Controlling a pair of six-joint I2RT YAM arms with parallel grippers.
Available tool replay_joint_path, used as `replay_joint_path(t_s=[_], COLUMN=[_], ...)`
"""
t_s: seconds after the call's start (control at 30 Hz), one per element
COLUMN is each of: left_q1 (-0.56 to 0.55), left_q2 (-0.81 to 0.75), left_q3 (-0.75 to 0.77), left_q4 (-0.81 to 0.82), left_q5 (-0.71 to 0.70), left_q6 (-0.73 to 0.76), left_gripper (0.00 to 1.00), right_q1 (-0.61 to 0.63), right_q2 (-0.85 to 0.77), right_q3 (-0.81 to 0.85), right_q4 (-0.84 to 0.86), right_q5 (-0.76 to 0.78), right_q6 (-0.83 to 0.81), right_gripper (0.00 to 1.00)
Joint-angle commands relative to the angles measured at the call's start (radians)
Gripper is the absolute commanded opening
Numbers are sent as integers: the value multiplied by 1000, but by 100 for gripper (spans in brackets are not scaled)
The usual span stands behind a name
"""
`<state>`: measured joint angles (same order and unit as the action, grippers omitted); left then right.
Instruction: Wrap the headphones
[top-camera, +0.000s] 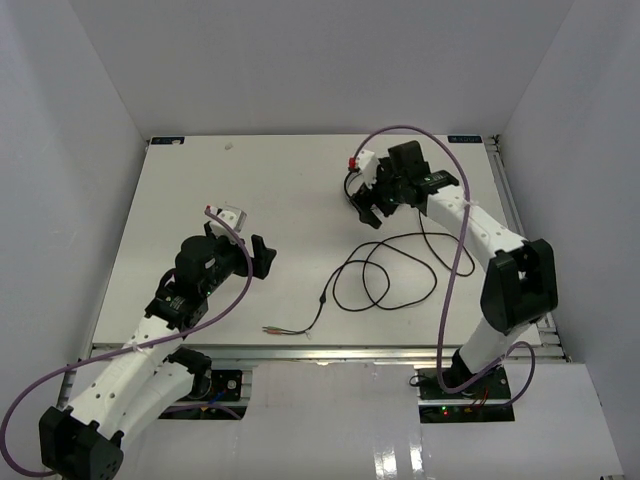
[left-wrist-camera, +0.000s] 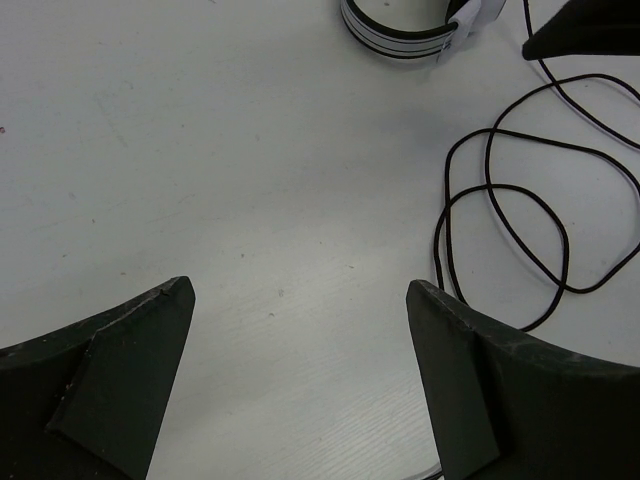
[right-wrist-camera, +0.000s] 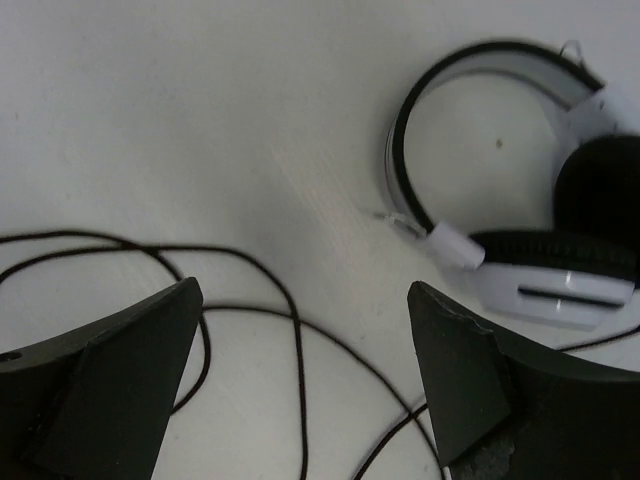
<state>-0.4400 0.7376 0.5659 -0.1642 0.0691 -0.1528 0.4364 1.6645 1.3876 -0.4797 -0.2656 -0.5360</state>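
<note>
The headphones (right-wrist-camera: 497, 169), white with black pads and headband, lie flat on the table near the back edge, a little right of centre. In the top view they (top-camera: 349, 187) are mostly hidden under my right wrist. Their thin black cable (top-camera: 385, 277) lies in loose loops on the table below them and ends in small plugs (top-camera: 276, 329) near the front edge. My right gripper (top-camera: 372, 203) hovers open just beside the headphones and over a cable loop (right-wrist-camera: 297, 330), holding nothing. My left gripper (top-camera: 262, 256) stands open over bare table, left of the cable (left-wrist-camera: 520, 225), its jaws empty.
The white table (top-camera: 250, 170) is walled in by pale panels on three sides. Thick purple robot-arm cables (top-camera: 455, 235) arc over each arm. The tip of a right finger (left-wrist-camera: 590, 30) shows at the top right of the left wrist view.
</note>
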Motion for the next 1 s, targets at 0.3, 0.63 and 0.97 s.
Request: replay_joint_path(t_s=[0.3,0.63,0.97], left_q1=[4,4,4], left_q2=[-66,-61,-70], left_q3=[19,20,19], left_q4=[12,14,14], left_q5=[-90,-86,-86], left_q6=[27,30,30], left_gripper=[98,98,98], right_q1=[65,68,112], right_q2=[549,662,378], right_q3=[522,553,198], right_q4=[-7,-22,-403], right_q5=[248,208,-16], right_q6=[92,69,-844], right_gripper=[71,36,8])
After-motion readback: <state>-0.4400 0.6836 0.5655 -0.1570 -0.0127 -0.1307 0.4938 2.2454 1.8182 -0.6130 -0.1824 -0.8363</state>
